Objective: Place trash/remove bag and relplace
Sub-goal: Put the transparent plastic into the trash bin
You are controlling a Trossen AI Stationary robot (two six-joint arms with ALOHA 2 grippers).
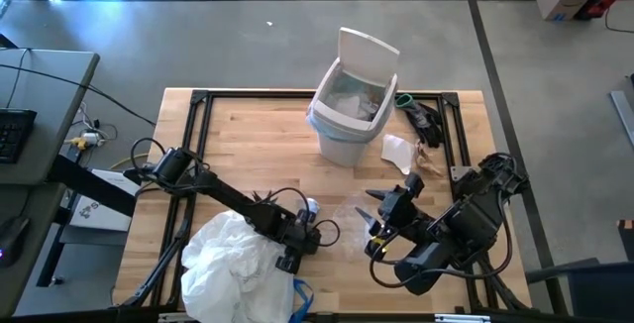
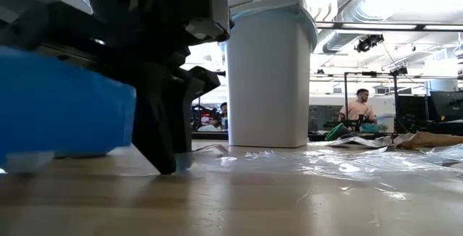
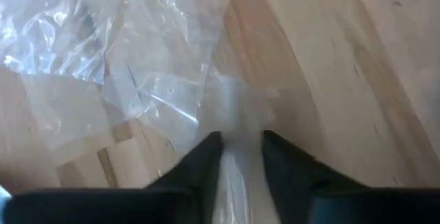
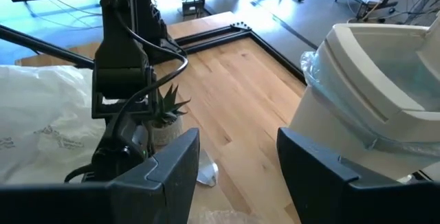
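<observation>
The white bin [image 1: 347, 105] stands at the table's far middle, its lid up and the light-blue bag [image 4: 313, 66] lining its rim. A clear crinkled plastic wrapper [image 3: 137, 52] lies spread on the wood at the table's middle. My left gripper [image 3: 240, 148] points steeply down on the wrapper, its fingertips at the table [image 2: 170, 167], closing on a bunch of it. My right gripper [image 4: 237, 165] hangs open above the table's near right [image 1: 373, 232], holding nothing. A white paper scrap [image 1: 399, 152] and brown paper [image 1: 432, 161] lie right of the bin. My left gripper is closing on a bunched strip of the clear wrapper [image 3: 240, 165] between its two fingers [image 3: 203, 159], coming from above and slanting down. The rest of the wrapper lies slack and spread on the table beyond the fingertips.
A big crumpled white bag [image 1: 238, 264] lies at the table's near left, beside my left arm. A small green spiky potted plant [image 4: 165, 114] stands close to the left gripper. A black frame [image 1: 198, 100] runs around the tabletop. People sit in the room beyond the table [image 2: 358, 106].
</observation>
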